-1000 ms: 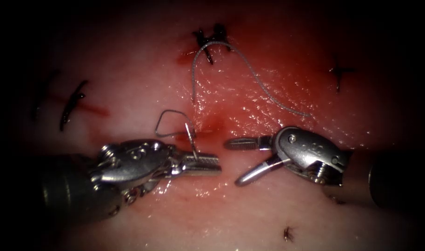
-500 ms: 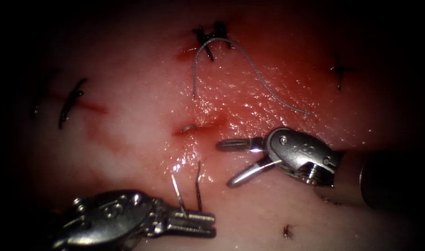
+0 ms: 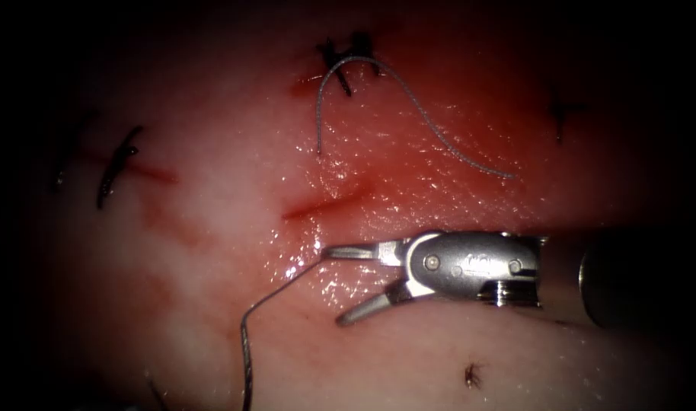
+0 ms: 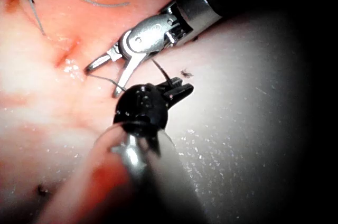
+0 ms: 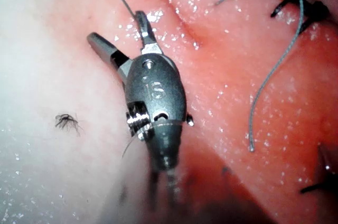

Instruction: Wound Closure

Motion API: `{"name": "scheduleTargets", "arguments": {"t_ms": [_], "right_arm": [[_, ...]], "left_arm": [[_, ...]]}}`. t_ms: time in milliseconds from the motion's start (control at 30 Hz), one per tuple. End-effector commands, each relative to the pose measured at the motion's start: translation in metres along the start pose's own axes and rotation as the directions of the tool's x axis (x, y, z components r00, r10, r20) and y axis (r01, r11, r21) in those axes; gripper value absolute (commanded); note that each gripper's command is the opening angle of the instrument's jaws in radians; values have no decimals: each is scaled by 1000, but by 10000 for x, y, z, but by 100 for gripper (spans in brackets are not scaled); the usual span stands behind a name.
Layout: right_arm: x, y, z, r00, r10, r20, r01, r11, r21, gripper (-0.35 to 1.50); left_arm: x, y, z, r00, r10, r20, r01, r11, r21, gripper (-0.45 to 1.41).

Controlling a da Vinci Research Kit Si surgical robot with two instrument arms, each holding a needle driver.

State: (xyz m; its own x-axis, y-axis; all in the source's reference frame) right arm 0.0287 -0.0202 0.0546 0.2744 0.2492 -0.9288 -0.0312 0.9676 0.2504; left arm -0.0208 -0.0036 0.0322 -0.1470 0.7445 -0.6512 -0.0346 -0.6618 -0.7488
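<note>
Steel needle sits clamped in the left pincer, clear of the tissue; where along its curve is unclear. Thread runs from the tissue just below the cut toward that pincer. Right pincer is spread apart and empty, its upper jaw beside the thread. The thread's loose tail lies above the cut.

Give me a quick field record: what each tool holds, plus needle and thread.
left tool: jaws shut on the needle; where along its curve is unclear
right tool: jaws open, holds nothing
needle position: out of the tissue
thread: leaves the tissue beside the right tool's upper jaw, below the cut
thread tail: lies above the cut
</note>
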Motion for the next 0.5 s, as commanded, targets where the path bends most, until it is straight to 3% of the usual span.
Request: {"name": "scheduleTargets", "arguments": {"t_ms": [33,133,200,267,300,500], "right_arm": [[-3,-4,11,1000,-3,4,3,1000,0,74],[-5,8,10,998,-8,59,11,999,-51,74],[-8,9,12,997,-10,80,14,999,-51,61],[-10,6,14,995,-16,101,20,999,-42,9],[-11,5,14,994,-18,109,22,999,-38,-35],[-16,-14,13,973,89,213,-70,993,-93,-35]], "left_arm": [[-6,-1,6,1000,-2,2,2,1000,0,-45],[-4,4,1,1000,13,6,-13,1000,12,-45],[-4,6,1,1000,24,7,-24,1000,14,-45],[-3,7,0,1000,29,7,-29,999,15,-45],[-3,7,0,999,40,7,-40,999,15,-45],[1,-5,-8,994,109,1,-108,989,99,-45]]}}
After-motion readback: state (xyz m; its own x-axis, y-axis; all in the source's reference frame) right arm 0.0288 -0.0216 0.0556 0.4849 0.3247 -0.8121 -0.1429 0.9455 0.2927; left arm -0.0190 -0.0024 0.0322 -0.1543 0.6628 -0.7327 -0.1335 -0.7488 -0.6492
